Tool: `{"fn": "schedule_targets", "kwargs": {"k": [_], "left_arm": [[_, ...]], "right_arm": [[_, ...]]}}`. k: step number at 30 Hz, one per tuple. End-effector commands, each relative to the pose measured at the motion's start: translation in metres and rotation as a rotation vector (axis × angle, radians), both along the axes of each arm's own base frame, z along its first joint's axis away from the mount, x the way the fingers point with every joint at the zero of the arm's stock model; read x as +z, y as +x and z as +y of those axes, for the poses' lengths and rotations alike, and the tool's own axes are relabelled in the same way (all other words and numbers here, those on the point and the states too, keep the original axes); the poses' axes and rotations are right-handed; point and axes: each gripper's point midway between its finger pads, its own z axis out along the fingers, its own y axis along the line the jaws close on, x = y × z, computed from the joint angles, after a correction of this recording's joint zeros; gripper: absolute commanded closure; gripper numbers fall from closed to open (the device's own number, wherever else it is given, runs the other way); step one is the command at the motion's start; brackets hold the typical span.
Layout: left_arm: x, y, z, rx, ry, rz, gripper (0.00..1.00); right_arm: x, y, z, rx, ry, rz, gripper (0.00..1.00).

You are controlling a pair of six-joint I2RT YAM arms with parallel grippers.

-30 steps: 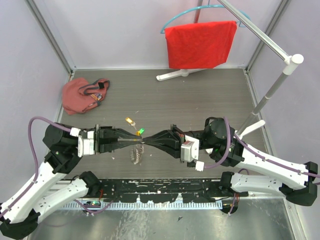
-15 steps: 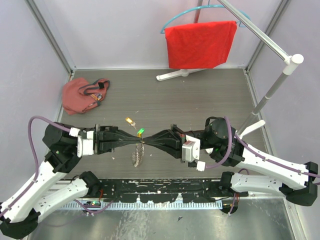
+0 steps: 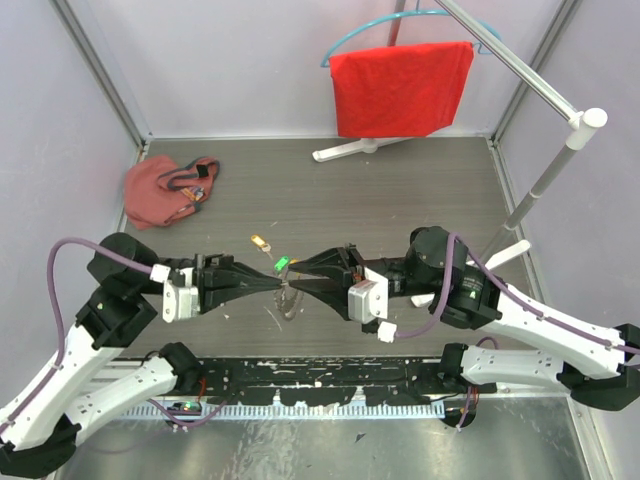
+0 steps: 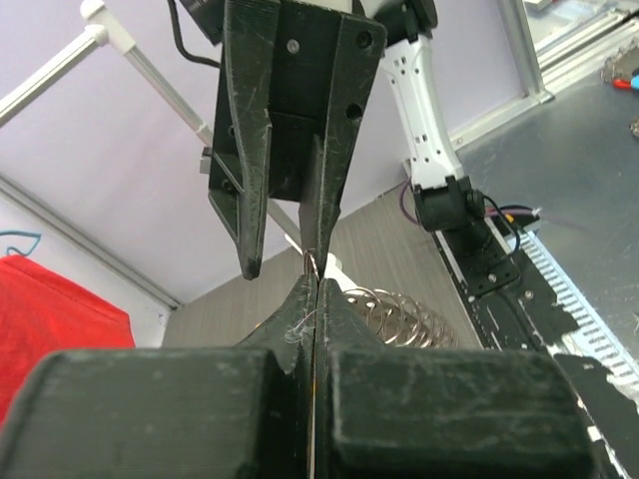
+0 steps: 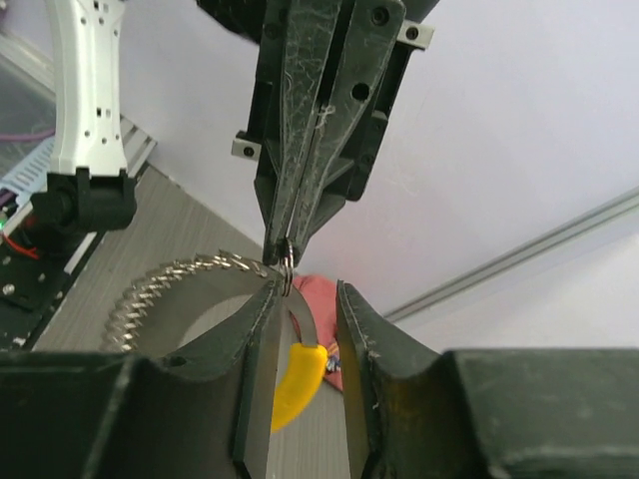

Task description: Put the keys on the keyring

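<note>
The keyring point(image 3: 289, 300), a silvery coiled loop, hangs above the table between the two grippers. My left gripper point(image 3: 281, 284) is shut on its small end ring. In the left wrist view the coil point(image 4: 399, 311) shows just past the shut fingers point(image 4: 339, 329). My right gripper point(image 3: 293, 281) faces it tip to tip with its jaws apart. In the right wrist view the keyring's yellow piece point(image 5: 298, 384) dangles free between those jaws. The green-headed key point(image 3: 283, 264) and the brass key point(image 3: 260, 241) lie on the table just behind the grippers.
A red cloth pouch point(image 3: 165, 190) with cords lies at the back left. A red cloth point(image 3: 400, 88) hangs on a hanger at the back, on a white stand point(image 3: 545, 180) that slants across the right side. A black taped strip point(image 3: 320, 375) runs along the near edge.
My right gripper has opened and let go of the keyring. My left gripper closed on the ring. The keyring has sunk slightly and shifted right, hanging from the left gripper alone.
</note>
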Motion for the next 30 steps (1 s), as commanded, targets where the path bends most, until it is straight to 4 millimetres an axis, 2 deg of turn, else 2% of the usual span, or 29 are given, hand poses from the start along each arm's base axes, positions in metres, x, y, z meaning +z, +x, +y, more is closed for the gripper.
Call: {"fn": "schedule_targets", "kwargs": {"k": [1,7,12,21,24,30], "left_arm": [[-0.004,-0.006,0.008,0.006,0.037,-0.107,1.00],[-0.022,0.001,0.014,0.053,0.097,-0.205,1.00],[-0.045,0.019,0.020,0.143,0.196,-0.273,1.00],[-0.066,0.044,0.021,0.227,0.269,-0.381,1.00],[-0.066,0.044,0.019,0.220,0.270,-0.363,1.00],[-0.053,0.038,0.014,0.200,0.209,-0.309,1.00]], "right_arm": [[0.015,0.009,-0.017,-0.082,-0.017,-0.066,0.66],[-0.005,0.026,-0.026,-0.193,-0.096,-0.014,0.66],[-0.033,0.043,-0.031,-0.294,-0.139,0.051,0.66],[-0.071,0.061,-0.019,-0.359,-0.235,0.070,0.66],[-0.071,0.057,-0.009,-0.319,-0.224,0.059,0.66],[-0.043,0.033,0.007,-0.162,-0.105,0.031,0.68]]}}
